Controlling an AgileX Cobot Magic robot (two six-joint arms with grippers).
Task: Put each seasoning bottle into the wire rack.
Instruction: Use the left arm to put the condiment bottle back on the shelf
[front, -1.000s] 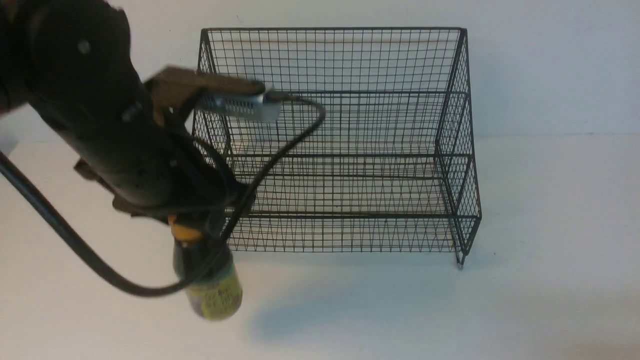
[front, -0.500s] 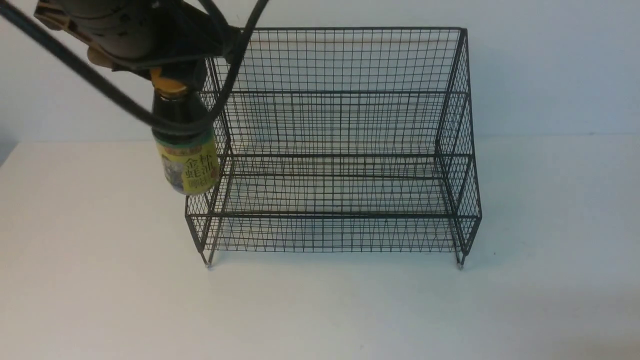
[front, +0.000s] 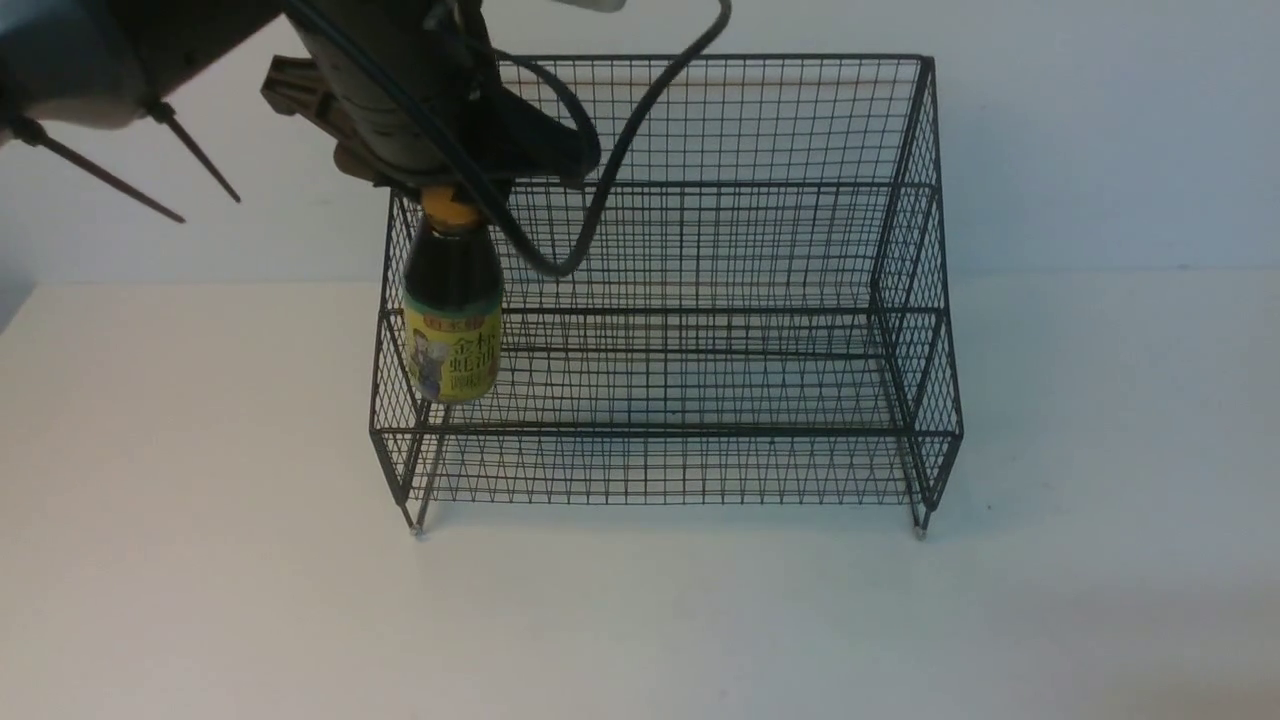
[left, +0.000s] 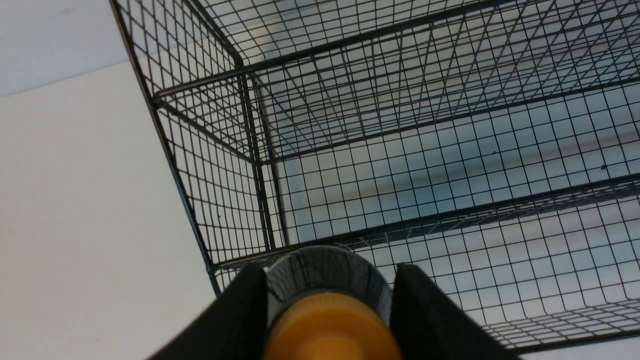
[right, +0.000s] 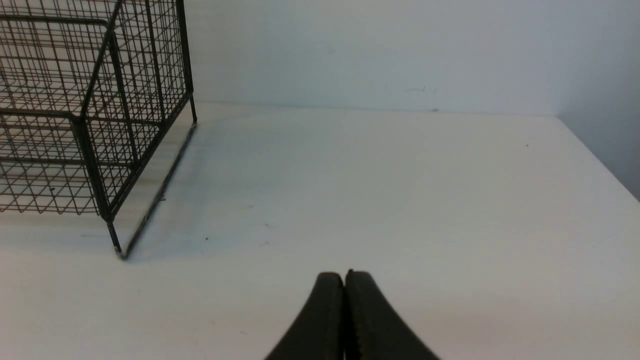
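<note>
Pinching 1 seasoning bottle (front: 453, 310) in left hand (left: 330, 300); right hand (right: 345, 282) pressed together.

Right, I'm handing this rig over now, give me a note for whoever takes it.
Left end effector: shut on the bottle near its cap.
Right end effector: shut, nothing in it.
Bottle: hanging at the left end of the rack; can't tell if it's over a tier.
Done: bottle picked up.
Left: set it in the rack, let go; no others in view.
</note>
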